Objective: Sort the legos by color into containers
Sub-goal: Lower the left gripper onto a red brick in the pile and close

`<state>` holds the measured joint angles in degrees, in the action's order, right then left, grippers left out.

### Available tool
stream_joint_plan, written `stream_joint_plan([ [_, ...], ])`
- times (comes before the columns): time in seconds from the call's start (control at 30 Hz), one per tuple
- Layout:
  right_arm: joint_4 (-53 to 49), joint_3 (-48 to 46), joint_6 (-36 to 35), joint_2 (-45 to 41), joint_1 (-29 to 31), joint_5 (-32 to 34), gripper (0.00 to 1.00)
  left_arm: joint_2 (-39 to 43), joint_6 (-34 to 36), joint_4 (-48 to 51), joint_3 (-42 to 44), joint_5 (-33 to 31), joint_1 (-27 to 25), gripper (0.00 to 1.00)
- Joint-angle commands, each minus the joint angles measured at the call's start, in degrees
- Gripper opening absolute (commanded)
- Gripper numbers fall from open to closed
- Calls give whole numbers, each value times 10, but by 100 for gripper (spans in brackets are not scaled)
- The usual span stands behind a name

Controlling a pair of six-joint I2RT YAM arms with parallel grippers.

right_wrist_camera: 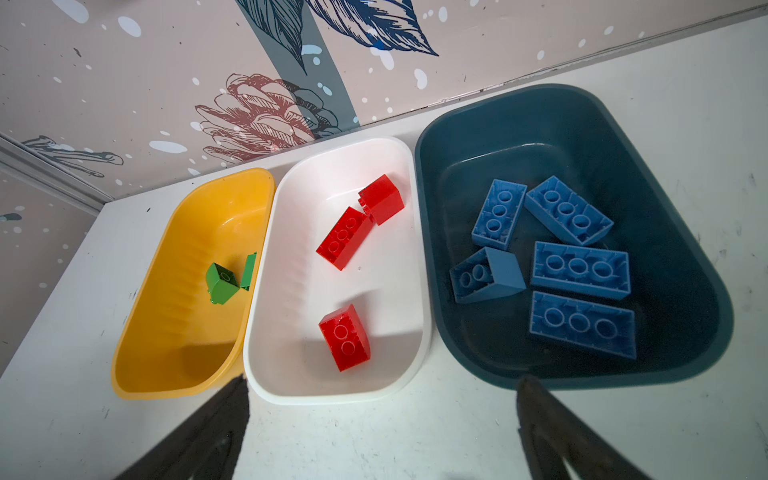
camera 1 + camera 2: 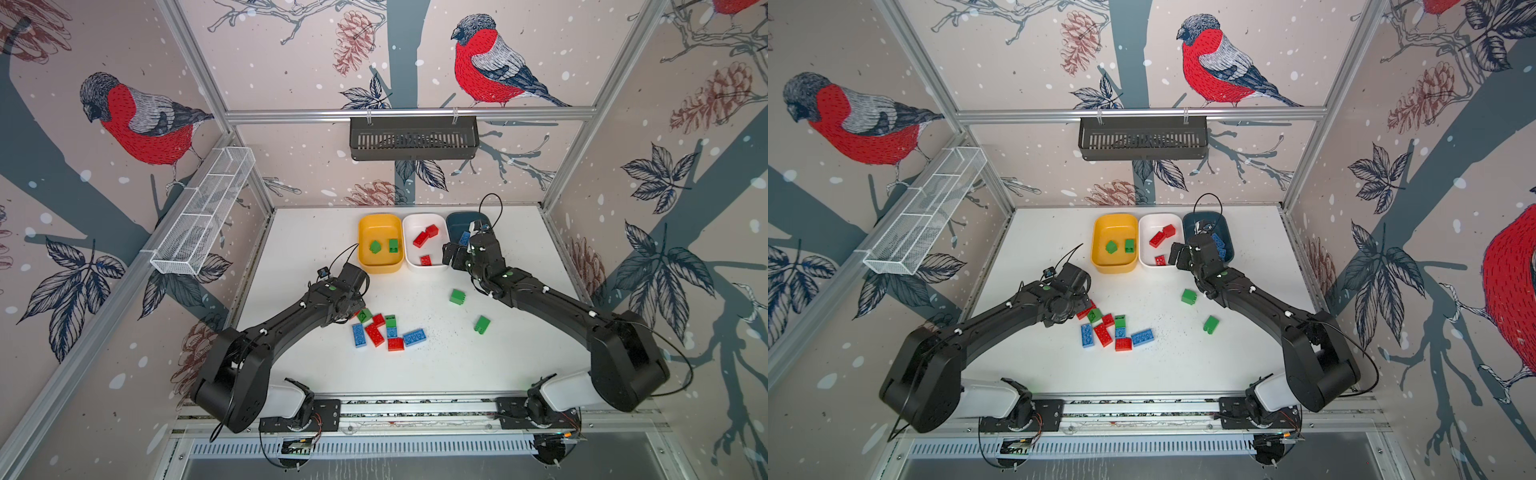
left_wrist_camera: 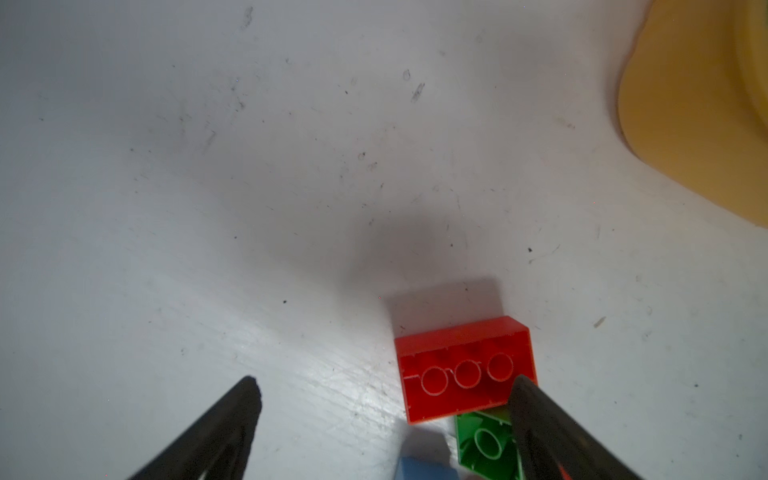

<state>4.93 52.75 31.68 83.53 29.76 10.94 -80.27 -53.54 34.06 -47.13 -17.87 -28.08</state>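
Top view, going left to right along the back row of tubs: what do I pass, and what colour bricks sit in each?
Mustard yellow tub holding green bricks → white tub holding red bricks → dark teal tub holding blue bricks.

Both top views looked steeply down from high over the near edge of the worktop [image 2: 415, 374] toward the back wall [image 2: 316, 174], sharing the whole scene. The left wrist camera sat low and close over the worktop, sighting past the left pincer [image 3: 384, 386] at a red brick [image 3: 461, 370]. The right wrist camera hung higher, facing the three tubs [image 1: 299, 382]; both wrist views caught the yellow tub [image 3: 698, 124].
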Motion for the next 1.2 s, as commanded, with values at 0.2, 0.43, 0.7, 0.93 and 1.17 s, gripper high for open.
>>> stream_joint_plan([
  [0.2,3,6,5,8,8,13,99,-50,12,-31,-32,62,2,93],
  [0.43,-1,7,3,12,9,15,99,-86,15,-44,-36,61,1,95],
  [0.7,-3,13,6,26,10,9,99,-123,26,-58,-34,73,0,97],
  [0.93,-6,18,4,33,11,9,99,-145,39,-48,-33,66,-2,96],
  [1.17,-9,22,4,38,12,9,100,-147,40,-45,-28,64,-4,86],
])
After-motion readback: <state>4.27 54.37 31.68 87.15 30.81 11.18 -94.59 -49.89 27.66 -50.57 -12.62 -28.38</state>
